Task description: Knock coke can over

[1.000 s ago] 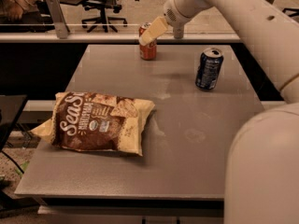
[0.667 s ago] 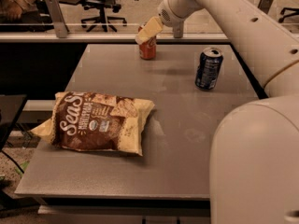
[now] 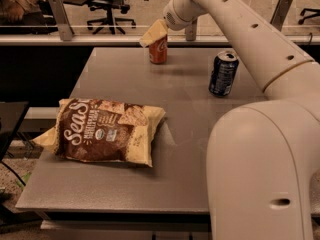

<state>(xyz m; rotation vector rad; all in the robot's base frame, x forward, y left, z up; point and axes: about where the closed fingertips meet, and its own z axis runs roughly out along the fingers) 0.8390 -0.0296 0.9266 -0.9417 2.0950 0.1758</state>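
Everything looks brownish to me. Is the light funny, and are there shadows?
Camera view: warm orange light tints everything; a soft shadow edges the chip bag on the table; the hand is at the red can's top, far side.

- The claw (image 3: 151,35) hangs at the top of the coke can (image 3: 158,53), near the desk's (image 3: 195,119) far edge.
- 1 dark blue can (image 3: 223,74) stands well to the right, with bare surface between.
- A chip bag (image 3: 107,131) fills the near-left.
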